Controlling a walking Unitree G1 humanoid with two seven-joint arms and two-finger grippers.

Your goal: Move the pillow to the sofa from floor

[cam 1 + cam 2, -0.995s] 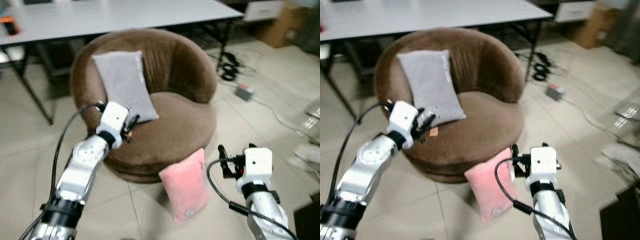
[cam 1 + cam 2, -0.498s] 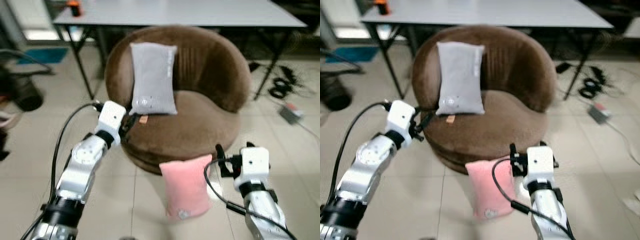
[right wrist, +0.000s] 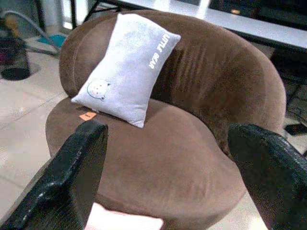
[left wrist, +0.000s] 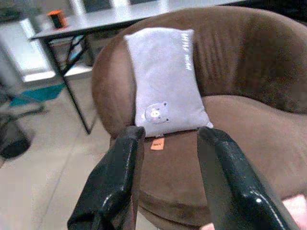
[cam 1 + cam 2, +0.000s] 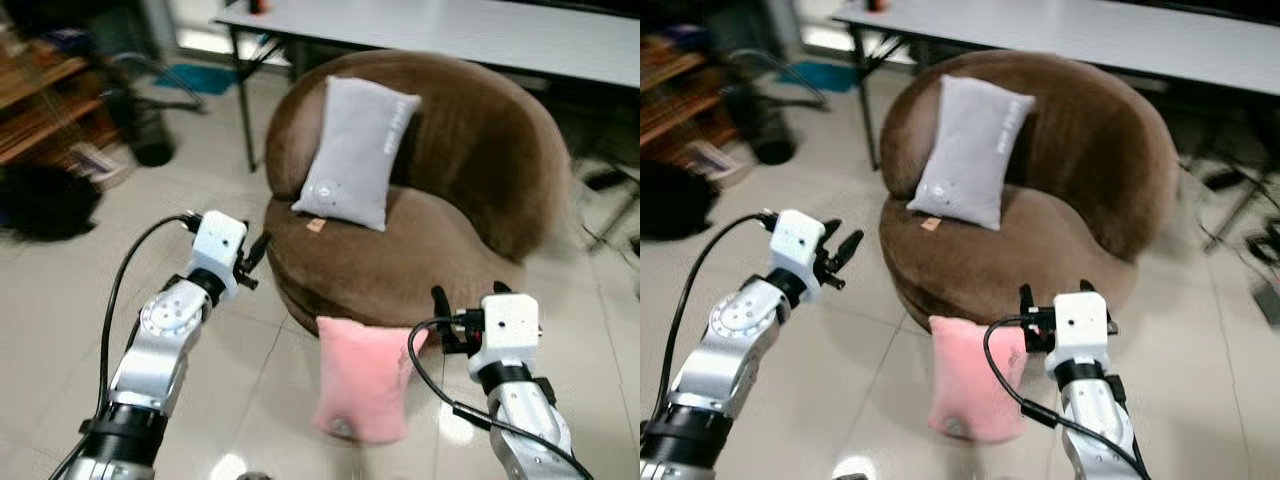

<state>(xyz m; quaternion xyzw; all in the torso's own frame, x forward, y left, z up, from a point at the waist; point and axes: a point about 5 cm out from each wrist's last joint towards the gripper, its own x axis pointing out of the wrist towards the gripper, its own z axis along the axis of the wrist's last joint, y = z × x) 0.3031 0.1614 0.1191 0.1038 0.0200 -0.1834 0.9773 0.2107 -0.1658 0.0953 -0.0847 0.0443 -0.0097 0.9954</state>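
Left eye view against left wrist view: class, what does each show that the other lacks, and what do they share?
The left eye view alone gives the right gripper, open beside the pink pillow on the floor, and a wooden shelf. The left wrist view alone gives the whole of the orange object on the table. Both share the brown sofa, the grey pillow and the open left gripper.

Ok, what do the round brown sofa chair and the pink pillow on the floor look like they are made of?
The round brown sofa chair looks upholstered in matte velvet or suede-like fabric: its pile shows vertical streaks of shading on the backrest. The pink pillow looks like soft, fuzzy plush, matte and slightly slumped. Exact fibres cannot be told.
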